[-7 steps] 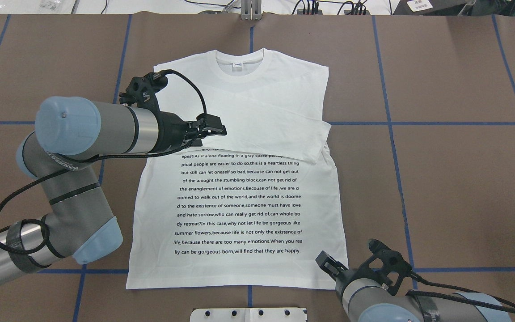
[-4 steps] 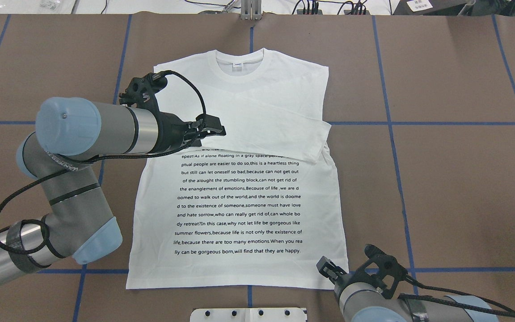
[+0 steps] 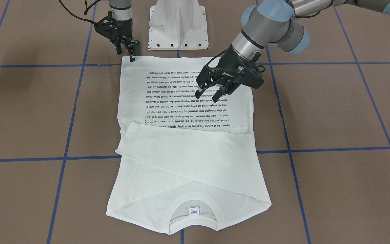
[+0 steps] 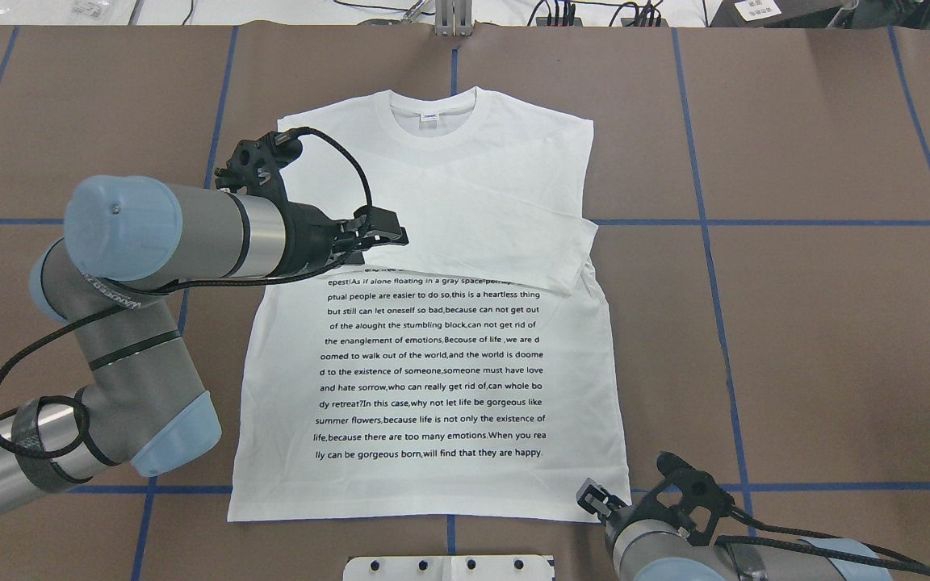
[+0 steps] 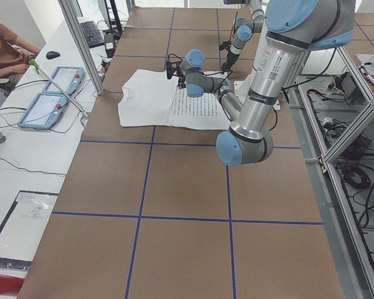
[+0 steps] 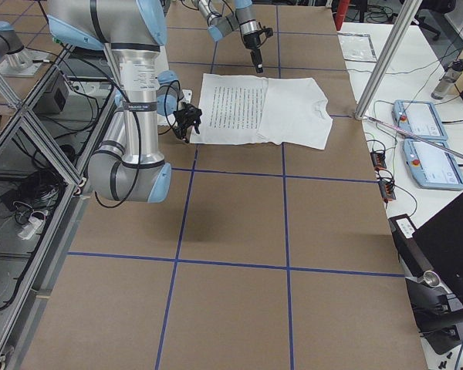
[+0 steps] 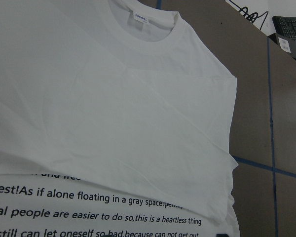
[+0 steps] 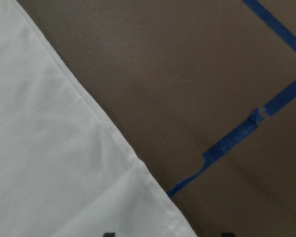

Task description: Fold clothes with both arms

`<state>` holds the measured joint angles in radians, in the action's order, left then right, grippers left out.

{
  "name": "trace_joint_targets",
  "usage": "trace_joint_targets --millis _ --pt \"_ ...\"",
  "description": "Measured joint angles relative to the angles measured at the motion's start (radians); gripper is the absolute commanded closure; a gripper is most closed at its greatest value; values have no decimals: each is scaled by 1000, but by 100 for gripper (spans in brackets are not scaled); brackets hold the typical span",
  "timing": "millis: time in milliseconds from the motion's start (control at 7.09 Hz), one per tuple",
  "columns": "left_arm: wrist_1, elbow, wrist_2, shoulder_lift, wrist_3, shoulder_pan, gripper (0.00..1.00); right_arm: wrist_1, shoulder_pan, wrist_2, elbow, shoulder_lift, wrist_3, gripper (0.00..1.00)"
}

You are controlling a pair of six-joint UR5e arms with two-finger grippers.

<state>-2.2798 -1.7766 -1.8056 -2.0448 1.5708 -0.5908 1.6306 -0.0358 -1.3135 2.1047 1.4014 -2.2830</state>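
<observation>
The white T-shirt (image 4: 449, 186) lies flat on the brown table, collar (image 4: 431, 121) at the far end, printed text (image 4: 433, 371) face up. Both sleeves are folded across the chest. My left gripper (image 4: 388, 227) hovers open and empty over the shirt's left side, at the top of the text block; it also shows in the front view (image 3: 208, 94). My right gripper (image 4: 592, 494) is open at the shirt's near right hem corner, seen too in the front view (image 3: 125, 54). In the right wrist view the hem corner (image 8: 153, 197) lies between the two fingertips.
The white pedestal base (image 4: 449, 567) stands at the near table edge, just behind the hem. Blue tape lines (image 4: 707, 242) grid the table. Beyond the far edge are an aluminium post (image 5: 81, 50), control tablets (image 5: 47, 106) and a seated person (image 5: 3, 53).
My right gripper has moved back and down toward the shirt's near right hem corner. The left arm and the shirt have not moved.
</observation>
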Motion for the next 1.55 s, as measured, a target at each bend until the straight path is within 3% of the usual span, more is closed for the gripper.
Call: trace_joint_targets --millis 141,987,1269,1551 --pt "-1 -1 0 0 0 -1 24 0 -2 -4 0 1 -1 99" --pt "3 -21 -2 25 24 -2 25 20 6 -48 48 -2 0 100" --pt "85 -134 -3 135 66 6 24 68 8 -50 99 -8 0 100" --pt "305 -290 22 230 101 102 24 80 9 -51 119 -8 1 100"
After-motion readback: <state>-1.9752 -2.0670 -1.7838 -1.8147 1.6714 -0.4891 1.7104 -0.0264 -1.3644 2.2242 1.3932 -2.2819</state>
